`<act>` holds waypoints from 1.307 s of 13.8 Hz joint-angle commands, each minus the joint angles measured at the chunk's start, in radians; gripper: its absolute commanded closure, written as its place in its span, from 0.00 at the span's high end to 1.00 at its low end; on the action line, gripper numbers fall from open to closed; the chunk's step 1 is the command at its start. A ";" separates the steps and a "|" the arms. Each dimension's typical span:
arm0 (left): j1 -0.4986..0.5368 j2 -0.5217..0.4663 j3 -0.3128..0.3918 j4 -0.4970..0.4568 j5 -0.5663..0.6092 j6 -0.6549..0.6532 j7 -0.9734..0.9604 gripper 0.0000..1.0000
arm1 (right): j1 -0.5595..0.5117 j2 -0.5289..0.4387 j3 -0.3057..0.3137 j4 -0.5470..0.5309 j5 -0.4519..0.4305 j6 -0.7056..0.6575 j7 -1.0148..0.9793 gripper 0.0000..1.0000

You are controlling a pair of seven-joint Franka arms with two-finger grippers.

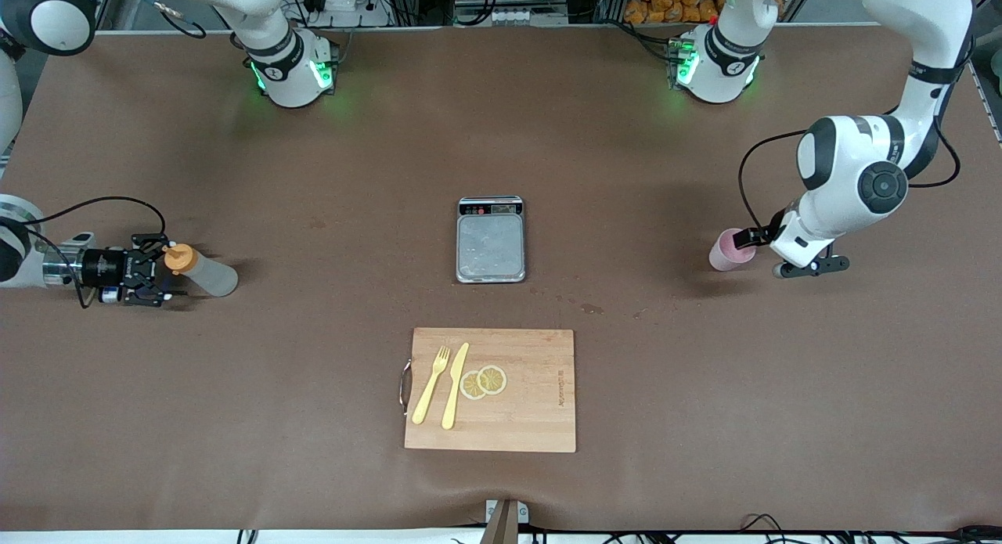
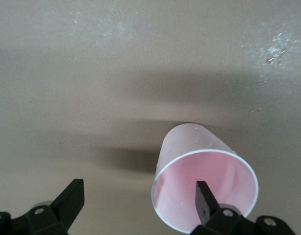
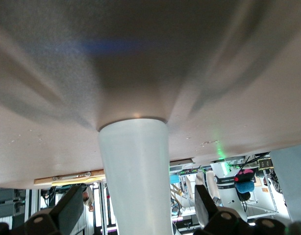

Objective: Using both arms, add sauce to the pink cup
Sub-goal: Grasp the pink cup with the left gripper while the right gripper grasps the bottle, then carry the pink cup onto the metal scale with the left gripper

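Left gripper (image 2: pixel 136 208): low at the left arm's end of the table, at the pink cup. Its jaws stand wide apart; one finger (image 2: pixel 205 201) reaches inside the cup's mouth and the other finger (image 2: pixel 69 199) stands clear outside the cup wall, over bare table. The fingers straddle one side of the rim but do not pinch it, so nothing is held.

Pink cup (image 1: pixel 730 250): on the table, right at the left gripper's fingertips. From the left wrist view its open mouth faces the camera and the inside looks pale pink and empty.

Right gripper (image 1: pixel 160 276): low at the right arm's end of the table, lying nearly level with the tabletop. Its jaws are spread wide, one finger (image 3: pixel 69 209) on each side of the sauce bottle, with a gap showing between each finger and the bottle's body; no grip on it.

Sauce bottle (image 1: pixel 202 272): between the right gripper's fingers, its orange cap (image 1: pixel 178 257) at the fingertips and its whitish body reaching away from the gripper toward the middle of the table.

Scale (image 1: pixel 491 239): mid-table, well apart from both grippers, between them.

Cutting board (image 1: pixel 532 419): nearer to the front camera than the scale, well apart from both grippers. It bears a yellow fork (image 1: pixel 431 384), a yellow knife (image 1: pixel 455 385) and two lemon slices (image 1: pixel 484 381) side by side.
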 commanded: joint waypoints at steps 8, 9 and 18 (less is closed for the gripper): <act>-0.010 0.019 -0.010 0.003 0.008 0.013 -0.037 0.00 | 0.008 0.077 0.014 0.025 0.080 -0.062 -0.092 1.00; -0.009 0.015 -0.022 0.012 0.008 0.013 -0.055 0.00 | 0.010 0.080 0.014 0.021 0.082 -0.062 -0.127 0.99; -0.015 0.005 -0.151 0.169 0.009 -0.072 -0.187 0.00 | 0.007 0.084 0.014 0.027 0.087 -0.075 -0.144 0.47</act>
